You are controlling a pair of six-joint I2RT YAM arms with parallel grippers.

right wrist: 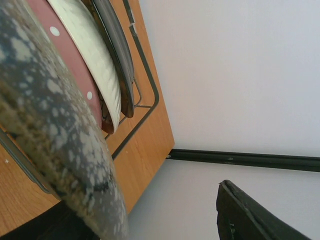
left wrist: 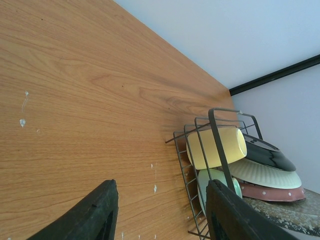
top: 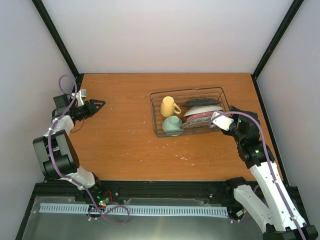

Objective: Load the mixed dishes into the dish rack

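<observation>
The black wire dish rack [top: 156,114] stands right of centre on the table. Inside it a yellow mug [top: 169,106] lies on its side, with a mint-green bowl [top: 172,125] in front of it. Plates [top: 202,112] lean together at the rack's right half. In the right wrist view the nearest plate's speckled grey rim [right wrist: 45,115] fills the left side, then a cream plate [right wrist: 95,55] and a dark plate [right wrist: 117,45]. My right gripper [right wrist: 150,210] is open at the rack's right end; the speckled rim lies by its left finger, clear of the right finger [right wrist: 250,215]. My left gripper [left wrist: 161,200] hangs open and empty at the far left.
Black frame posts [top: 57,37] run up the back corners, with white walls behind. The table's right edge [top: 262,110] lies close beyond the rack. The left wrist view shows the rack's near wire wall [left wrist: 190,165] and the mug [left wrist: 217,146] from the side.
</observation>
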